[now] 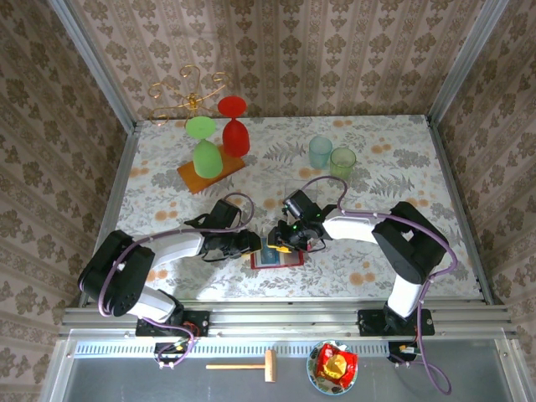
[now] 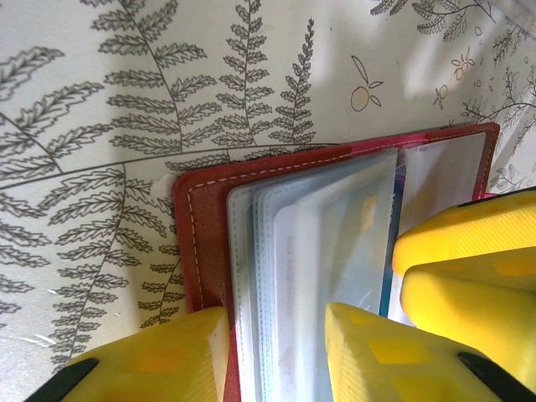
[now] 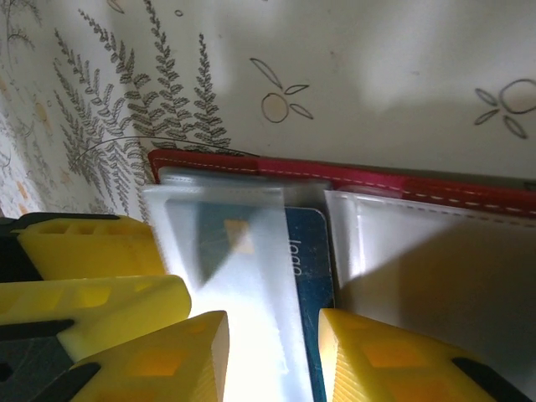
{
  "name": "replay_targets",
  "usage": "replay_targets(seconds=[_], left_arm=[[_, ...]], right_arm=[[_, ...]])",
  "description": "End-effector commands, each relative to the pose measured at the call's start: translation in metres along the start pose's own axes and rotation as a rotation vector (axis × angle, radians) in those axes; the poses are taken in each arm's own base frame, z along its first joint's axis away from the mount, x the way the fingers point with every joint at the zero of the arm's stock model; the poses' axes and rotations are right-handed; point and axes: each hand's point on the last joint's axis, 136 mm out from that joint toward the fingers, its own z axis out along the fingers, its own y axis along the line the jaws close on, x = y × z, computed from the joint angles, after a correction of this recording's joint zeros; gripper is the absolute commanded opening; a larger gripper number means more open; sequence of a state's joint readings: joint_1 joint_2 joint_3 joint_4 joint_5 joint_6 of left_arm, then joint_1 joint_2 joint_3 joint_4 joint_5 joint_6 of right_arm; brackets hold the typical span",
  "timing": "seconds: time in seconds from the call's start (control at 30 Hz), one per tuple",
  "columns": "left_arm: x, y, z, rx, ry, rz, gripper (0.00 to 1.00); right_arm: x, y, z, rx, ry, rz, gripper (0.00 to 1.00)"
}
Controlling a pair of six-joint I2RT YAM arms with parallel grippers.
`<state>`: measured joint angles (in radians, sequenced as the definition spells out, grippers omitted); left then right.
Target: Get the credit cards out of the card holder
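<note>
Card holder (image 1: 280,260) lies open between the arms. The right gripper (image 3: 272,335) straddles the blue card (image 3: 310,276) lengthwise, the left gripper (image 2: 275,328) the clear sleeves (image 2: 327,243); whether either pinches is unclear.

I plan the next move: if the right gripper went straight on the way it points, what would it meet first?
Most likely the clear pocket with the blue card inside it, in the open holder just ahead of the right gripper. Depth is unclear; it may touch already.
</note>
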<state>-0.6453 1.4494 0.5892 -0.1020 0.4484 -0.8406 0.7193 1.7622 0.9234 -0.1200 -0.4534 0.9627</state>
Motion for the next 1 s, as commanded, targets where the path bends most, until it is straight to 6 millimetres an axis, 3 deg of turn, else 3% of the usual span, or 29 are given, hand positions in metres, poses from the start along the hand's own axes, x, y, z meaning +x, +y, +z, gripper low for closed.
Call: replay_targets(seconds=[0.0,0.4,0.7,0.8,0.97], left_arm=[[0.002,0.004,-0.001,-0.005,0.008,-0.004,0.36],[-0.007,-0.015,-0.022,0.016,-0.041,0.028,0.35],[-0.005,-0.033,-0.013,0.104,-0.012,0.029,0.16],[-0.002,-0.033,-0.008,0.104,0.005,0.029,0.12],[0.007,-0.015,-0.002,0.047,0.036,0.016,0.1]], right_arm=[[-0.001,0.005,-0.01,0.023,-0.023,-0.032,0.34],[-0.005,0.014,-0.024,-0.001,-0.069,-0.054,0.34],[-0.003,0.008,-0.02,-0.033,-0.052,-0.032,0.29],[-0.001,0.008,-0.018,-0.051,-0.042,-0.027,0.27],[0.002,0.007,-0.013,-0.071,-0.014,-0.02,0.27]])
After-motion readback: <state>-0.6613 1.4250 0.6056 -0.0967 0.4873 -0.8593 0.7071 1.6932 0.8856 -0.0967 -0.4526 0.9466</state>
